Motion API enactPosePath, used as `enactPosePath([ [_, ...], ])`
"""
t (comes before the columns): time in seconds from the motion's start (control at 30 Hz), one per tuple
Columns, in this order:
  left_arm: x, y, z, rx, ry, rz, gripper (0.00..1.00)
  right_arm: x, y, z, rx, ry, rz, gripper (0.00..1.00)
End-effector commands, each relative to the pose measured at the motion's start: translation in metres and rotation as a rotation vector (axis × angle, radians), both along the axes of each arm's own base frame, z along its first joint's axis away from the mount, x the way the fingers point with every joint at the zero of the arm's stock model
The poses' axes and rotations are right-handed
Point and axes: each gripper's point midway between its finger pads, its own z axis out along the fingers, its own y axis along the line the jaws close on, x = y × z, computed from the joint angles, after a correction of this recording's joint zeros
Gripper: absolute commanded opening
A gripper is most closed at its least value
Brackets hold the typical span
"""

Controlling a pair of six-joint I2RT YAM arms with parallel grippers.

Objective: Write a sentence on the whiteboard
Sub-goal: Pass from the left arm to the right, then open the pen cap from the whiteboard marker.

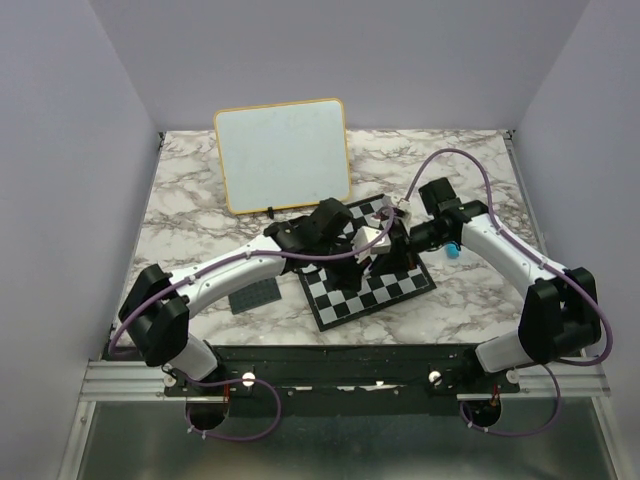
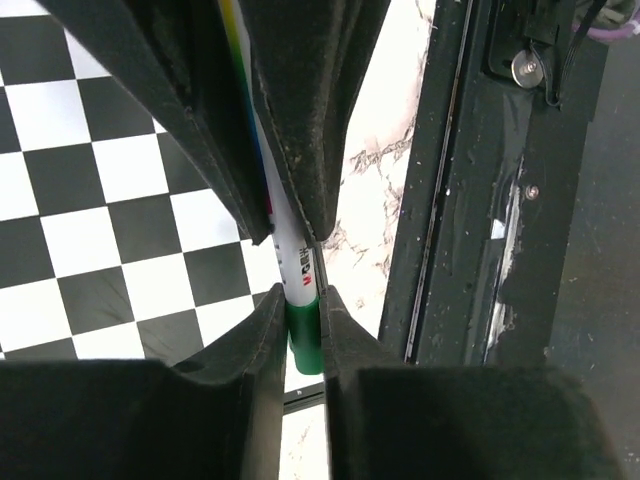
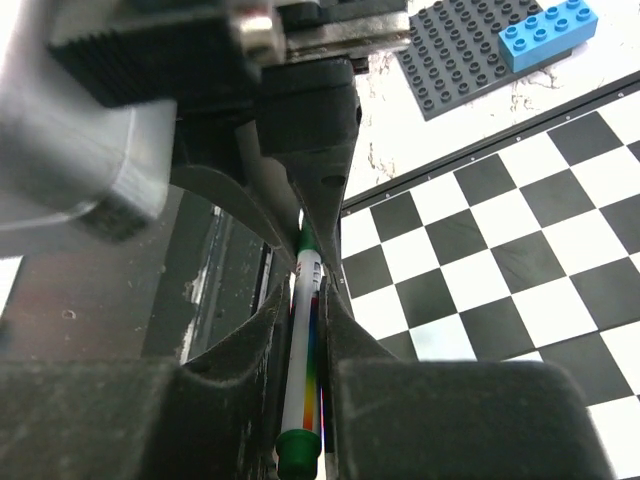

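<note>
The whiteboard (image 1: pixel 283 155) leans at the back of the table, white with a yellow-orange frame; no sentence shows on it. Over the chessboard (image 1: pixel 345 300) both grippers meet on one marker. It has a white barrel with a rainbow stripe (image 3: pixel 300 370) and green ends (image 2: pixel 304 340). My left gripper (image 2: pixel 303 300) is shut on the marker's green end. My right gripper (image 3: pixel 300 290) is shut on the barrel, facing the left one. In the top view the left gripper (image 1: pixel 368 243) and right gripper (image 1: pixel 398 240) hide the marker.
A dark grey studded baseplate (image 3: pixel 470 50) carrying a blue brick (image 3: pixel 548 30) lies beside the chessboard, left of it in the top view (image 1: pixel 252 295). A small blue object (image 1: pixel 452 251) sits under the right arm. The black base rail (image 2: pixel 480 200) runs along the near edge.
</note>
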Motion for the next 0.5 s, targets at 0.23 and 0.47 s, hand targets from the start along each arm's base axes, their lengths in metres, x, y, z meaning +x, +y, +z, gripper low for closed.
enactPosePath([
  [0.23, 0.019, 0.030, 0.067, -0.385, -0.087, 0.251, 0.99, 0.017, 0.007, 0.018, -0.035, 0.145, -0.116, 0.01],
  [0.47, 0.035, 0.059, 0.087, -0.603, -0.097, 0.497, 0.99, 0.033, 0.005, 0.021, -0.027, 0.241, -0.215, 0.01],
])
